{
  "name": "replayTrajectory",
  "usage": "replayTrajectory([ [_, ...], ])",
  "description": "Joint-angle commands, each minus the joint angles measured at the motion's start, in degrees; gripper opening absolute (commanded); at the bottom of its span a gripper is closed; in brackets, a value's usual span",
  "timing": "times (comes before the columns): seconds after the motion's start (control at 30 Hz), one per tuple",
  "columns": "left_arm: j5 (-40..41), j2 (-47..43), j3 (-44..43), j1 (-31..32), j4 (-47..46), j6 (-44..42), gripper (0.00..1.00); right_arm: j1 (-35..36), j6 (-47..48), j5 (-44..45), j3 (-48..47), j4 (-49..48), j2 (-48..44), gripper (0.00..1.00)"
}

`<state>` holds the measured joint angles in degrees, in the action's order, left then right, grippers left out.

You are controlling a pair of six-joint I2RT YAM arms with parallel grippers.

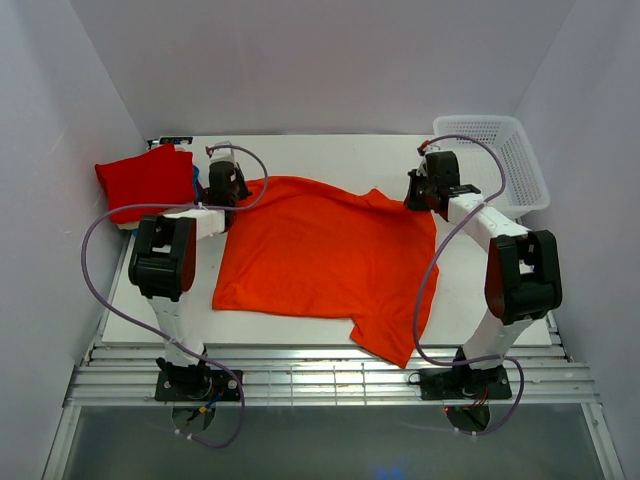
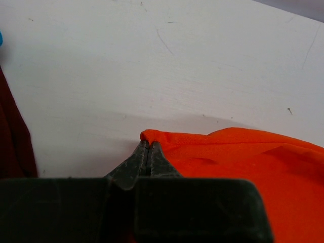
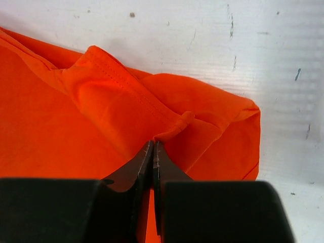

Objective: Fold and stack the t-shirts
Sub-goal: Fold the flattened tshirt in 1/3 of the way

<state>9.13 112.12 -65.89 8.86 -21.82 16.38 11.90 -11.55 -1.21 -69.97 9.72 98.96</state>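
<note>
The bright orange t-shirt (image 1: pixel 320 255) lies spread over the middle of the white table, one sleeve hanging over the front edge. My left gripper (image 1: pixel 226 188) is shut on its far left corner, seen as a pinched fold of the shirt (image 2: pixel 167 139) in the left wrist view. My right gripper (image 1: pixel 428 192) is shut on the far right corner, where a ridge of the shirt's cloth (image 3: pixel 177 126) is pinched at the tips. A folded red t-shirt (image 1: pixel 148 180) tops a stack at the far left, with a sliver of blue beside it.
A white plastic mesh basket (image 1: pixel 500 160) stands at the far right corner. White walls close in the table on three sides. A metal grille runs along the front edge by the arm bases.
</note>
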Motion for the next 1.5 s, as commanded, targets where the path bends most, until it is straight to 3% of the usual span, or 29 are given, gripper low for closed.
replayTrajectory([
  [0.0,0.63,-5.15,2.51,0.28,-3.57,-0.21,0.0,0.58,0.48,0.95,2.21,-0.4,-3.86,0.08],
  [0.37,7.31,-11.83,12.09,0.36,-8.5,-1.96,0.0,1.37,0.04,3.32,7.66,1.18,-10.36,0.08],
  [0.97,6.17,-9.46,15.0,0.28,-9.29,-4.87,0.0,3.57,-1.45,4.29,15.92,3.73,-15.29,0.08],
  [1.37,13.72,-11.04,18.34,0.72,-6.13,-4.6,0.0,5.76,-3.3,8.5,19.08,4.78,-15.64,0.08],
  [1.43,15.48,-12.27,19.56,0.89,-5.16,-4.34,0.08,6.03,-3.74,10.08,19.61,5.4,-15.99,0.08],
  [1.47,16.53,-12.79,19.92,0.98,-4.81,-4.25,0.24,6.2,-3.92,10.53,19.7,6.01,-16.16,0.08],
])
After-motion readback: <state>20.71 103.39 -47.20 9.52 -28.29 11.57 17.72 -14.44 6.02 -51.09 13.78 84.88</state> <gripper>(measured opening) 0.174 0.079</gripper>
